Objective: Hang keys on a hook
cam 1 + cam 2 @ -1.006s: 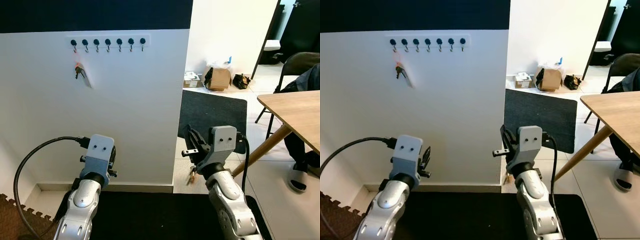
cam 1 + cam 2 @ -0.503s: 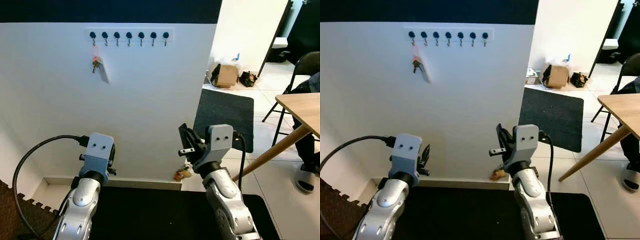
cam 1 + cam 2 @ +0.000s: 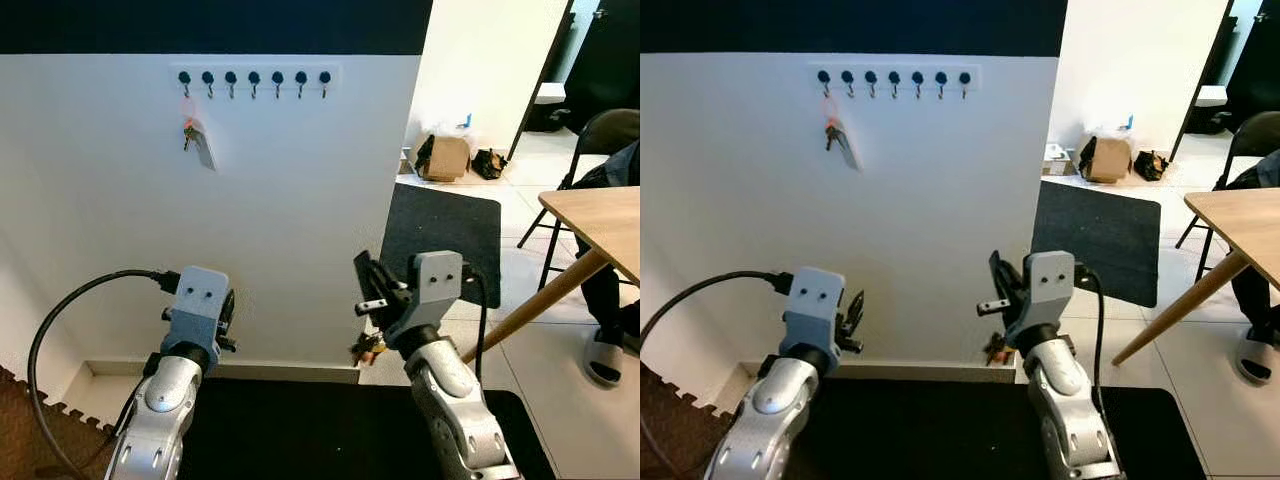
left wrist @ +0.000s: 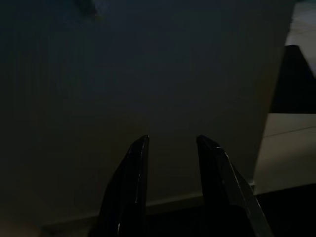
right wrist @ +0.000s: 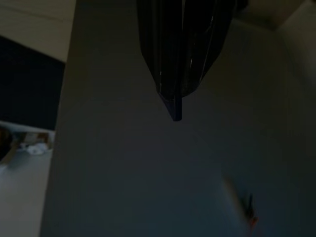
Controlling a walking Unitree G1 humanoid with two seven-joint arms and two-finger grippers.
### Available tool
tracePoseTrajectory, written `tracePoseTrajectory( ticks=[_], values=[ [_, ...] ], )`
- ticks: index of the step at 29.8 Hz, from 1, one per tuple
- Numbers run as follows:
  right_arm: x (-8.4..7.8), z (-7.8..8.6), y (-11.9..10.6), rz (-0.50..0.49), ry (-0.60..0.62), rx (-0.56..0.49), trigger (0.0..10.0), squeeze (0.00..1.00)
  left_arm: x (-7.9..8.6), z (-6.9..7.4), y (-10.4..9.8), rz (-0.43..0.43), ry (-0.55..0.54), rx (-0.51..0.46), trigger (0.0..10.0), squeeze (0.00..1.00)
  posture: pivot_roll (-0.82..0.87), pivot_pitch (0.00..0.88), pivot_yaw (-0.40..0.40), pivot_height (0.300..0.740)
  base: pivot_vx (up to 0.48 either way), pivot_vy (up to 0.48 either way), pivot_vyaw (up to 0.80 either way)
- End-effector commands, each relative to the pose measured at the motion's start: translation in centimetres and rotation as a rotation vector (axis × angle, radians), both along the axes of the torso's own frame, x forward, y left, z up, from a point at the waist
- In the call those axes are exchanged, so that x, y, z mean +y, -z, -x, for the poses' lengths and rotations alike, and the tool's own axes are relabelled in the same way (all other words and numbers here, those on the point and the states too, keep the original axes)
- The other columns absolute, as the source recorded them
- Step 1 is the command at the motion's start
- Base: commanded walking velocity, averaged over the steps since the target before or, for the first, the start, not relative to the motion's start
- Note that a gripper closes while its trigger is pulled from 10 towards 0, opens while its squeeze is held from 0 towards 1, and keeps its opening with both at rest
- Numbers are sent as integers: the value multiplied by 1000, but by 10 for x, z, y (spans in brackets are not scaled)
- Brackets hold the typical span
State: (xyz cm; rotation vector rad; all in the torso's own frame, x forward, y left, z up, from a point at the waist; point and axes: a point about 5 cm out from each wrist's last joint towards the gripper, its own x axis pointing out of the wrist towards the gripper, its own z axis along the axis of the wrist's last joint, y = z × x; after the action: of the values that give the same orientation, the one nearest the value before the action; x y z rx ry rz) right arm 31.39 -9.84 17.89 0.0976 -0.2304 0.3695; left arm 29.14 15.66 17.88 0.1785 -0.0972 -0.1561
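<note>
Hook rail (image 3: 252, 78) sitting high on white wall (image 3: 290, 230), seven hooks in row; bunch of keys with pale tag (image 3: 197, 141) hanging from leftmost hook (image 3: 185, 80), other six hooks carrying nothing; left gripper (image 3: 228, 318) pointing at wall low down, raised on bent arm, fingers (image 4: 134, 182) standing apart with gap between; right gripper (image 3: 366, 285) raised near wall's corner, fingers pressed together on second set of keys (image 3: 366, 346) dangling below; wooden table (image 3: 600, 222) standing far right.
</note>
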Motion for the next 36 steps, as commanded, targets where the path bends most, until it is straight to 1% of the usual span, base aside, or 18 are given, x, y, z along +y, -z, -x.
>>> tracePoseTrajectory(
  ticks=[1, 2, 5, 7, 9, 11, 13, 14, 15, 16, 18, 20, 22, 26, 29, 31, 35, 36],
  values=[
    [5, 2, 21, 5, -37, 72, 10000, 0, -5, 5, -1, -7, 84, 20, 10000, 0, 80, 126, 47, 740, 0, 0, 0],
    [9, 1, 34, 24, -53, 110, 10000, 0, -8, 9, 1, -19, 130, 39, 10000, 0, 88, 134, 50, 740, 0, 0, 0],
    [14, 0, 45, 19, -76, 157, 10000, 0, -13, 15, 5, -15, 156, 59, 10000, 0, 99, 156, 60, 740, 0, 0, 0],
    [16, -1, 45, -8, -90, 170, 10000, 0, -15, 17, 5, -2, 157, 64, 10000, 0, 100, 162, 61, 740, 0, 0, 0],
    [23, 0, 38, -114, -193, 189, 10000, 0, -22, 21, 6, 42, 188, 81, 10000, 0, 108, 174, 63, 740, 0, 0, 0],
    [29, 3, 30, -99, -299, 152, 10000, 0, -30, 25, 6, 36, 235, 87, 10000, 0, 109, 178, 65, 740, 0, 0, 0],
    [30, 4, 28, -84, -319, 139, 10000, 0, -32, 26, 6, 31, 246, 88, 10000, 0, 109, 178, 65, 740, 0, 0, 0],
    [31, 6, 27, 24, -353, 97, 10000, 0, -32, 25, 4, 20, 250, 78, 10000, 0, 106, 179, 64, 740, 0, 0, 0],
    [31, 6, 27, 24, -353, 97, 10000, 0, -32, 25, 4, 20, 250, 78, 10000, 0, 106, 179, 64, 740, 0, 0, 0],
    [32, 10, 27, 202, -423, 31, 10000, 0, -29, 20, -3, -20, 242, 46, 10000, 0, 104, 179, 63, 740, 0, 0, 0],
    [32, 12, 28, 243, -447, 17, 10000, 0, -27, 18, -7, -35, 238, 33, 10000, 0, 103, 178, 63, 740, 0, 0, 0],
    [22, 9, 22, 157, -425, 27, 10000, 0, -18, 13, -14, -75, 226, 12, 10000, 0, 103, 178, 65, 740, 0, 0, 0],
    [17, 7, 19, 134, -401, 25, 10000, 0, -16, 12, -15, -82, 224, 11, 10000, 0, 103, 178, 65, 740, 0, 0, 0],
    [0, -1, 5, 98, -308, -12, 10000, 0, -8, 13, -17, -64, 218, 30, 10000, 0, 100, 180, 73, 740, 0, 0, 0],
    [-15, -14, -21, -18, -198, -76, 10000, 0, -2, 14, -15, -17, 184, 54, 10000, 0, 99, 183, 84, 740, 0, 0, 0],
    [-17, -17, -30, -64, -178, -96, 10000, 0, -3, 15, -13, 1, 180, 64, 10000, 0, 98, 183, 88, 740, 0, 0, 0],
    [-13, -25, -48, -126, -147, -144, 10000, 0, -21, 19, -4, 13, 244, 103, 10000, 0, 100, 186, 95, 740, 0, 0, 0],
    [-7, -28, -51, -137, -149, -154, 10000, 0, -32, 20, -1, 24, 275, 115, 10000, 0, 101, 190, 97, 740, 0, 0, 0]
  ],
)
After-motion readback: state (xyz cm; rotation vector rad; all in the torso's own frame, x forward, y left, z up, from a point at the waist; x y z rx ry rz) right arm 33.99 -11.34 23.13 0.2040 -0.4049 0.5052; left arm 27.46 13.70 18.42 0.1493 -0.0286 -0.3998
